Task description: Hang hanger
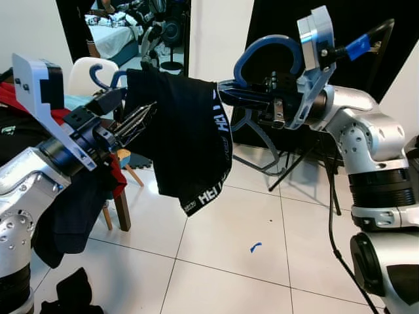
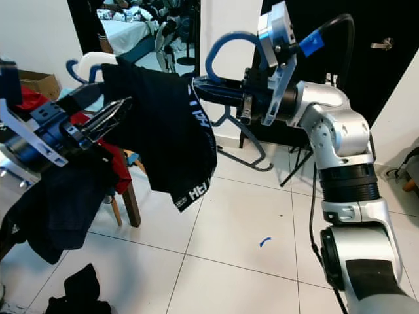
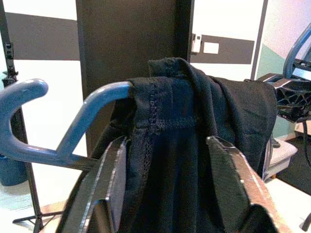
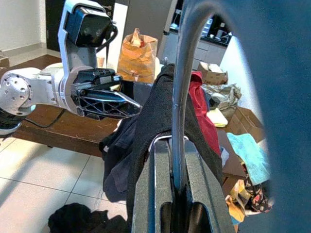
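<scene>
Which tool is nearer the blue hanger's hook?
Right. The right tool is clamped on the hanger just below its hook; the left tool is across the black shorts.

Two silver arms with black ribbed joint bands — long black lattice fingers (image 1: 134, 122), white wrist camera brackets, a blue-sleeved black cable (image 1: 359, 46).

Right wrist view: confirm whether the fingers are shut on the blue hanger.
Yes, the right gripper has its fingers pressed against the blue hanger bar running between them.
</scene>
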Controlling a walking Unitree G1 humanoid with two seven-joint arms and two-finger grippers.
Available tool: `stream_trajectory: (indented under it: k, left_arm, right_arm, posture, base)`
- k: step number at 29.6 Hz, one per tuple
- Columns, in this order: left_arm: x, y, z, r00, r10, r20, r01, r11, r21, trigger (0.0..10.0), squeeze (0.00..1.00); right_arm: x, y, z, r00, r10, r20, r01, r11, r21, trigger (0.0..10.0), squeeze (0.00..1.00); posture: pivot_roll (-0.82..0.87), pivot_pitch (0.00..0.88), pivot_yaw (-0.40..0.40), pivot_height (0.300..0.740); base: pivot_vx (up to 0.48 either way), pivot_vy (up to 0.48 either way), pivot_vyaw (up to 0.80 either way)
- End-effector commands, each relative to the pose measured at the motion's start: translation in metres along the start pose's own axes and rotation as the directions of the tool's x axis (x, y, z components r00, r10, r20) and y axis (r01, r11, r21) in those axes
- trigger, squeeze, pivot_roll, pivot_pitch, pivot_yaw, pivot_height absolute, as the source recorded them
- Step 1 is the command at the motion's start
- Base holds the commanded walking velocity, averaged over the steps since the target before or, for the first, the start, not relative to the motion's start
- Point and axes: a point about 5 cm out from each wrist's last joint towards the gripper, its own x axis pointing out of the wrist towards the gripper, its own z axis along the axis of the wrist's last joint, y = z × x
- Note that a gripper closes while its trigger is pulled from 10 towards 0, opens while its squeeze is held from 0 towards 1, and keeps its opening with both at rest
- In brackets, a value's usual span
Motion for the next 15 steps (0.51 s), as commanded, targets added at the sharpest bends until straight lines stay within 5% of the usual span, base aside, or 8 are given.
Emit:
stream_trajectory:
  k: [1,15]
  left_arm:
    - [0.0007,-0.001,-0.007,0.999,-0.005,-0.037,0.005,1.0,-0.001,0.0,0.0]
    - [-0.0009,0.0037,-0.0039,0.999,0.02,-0.045,-0.018,0.999,0.03,0.0,0.0]
  right_arm:
    - [-0.0001,0.0029,0.0026,1.0,0.017,0.012,-0.017,1.0,-0.005,10.0,0.0]
    - [-0.0006,0.0039,0.0039,1.0,0.021,0.015,-0.021,1.0,-0.011,10.0,0.0]
  posture:
    - [-0.04,0.0,-0.06,0.74]
    - [-0.03,0.0,-0.059,0.74]
  base:
    - [0.0,0.0,0.0]
    - [0.0,0.0,0.0]
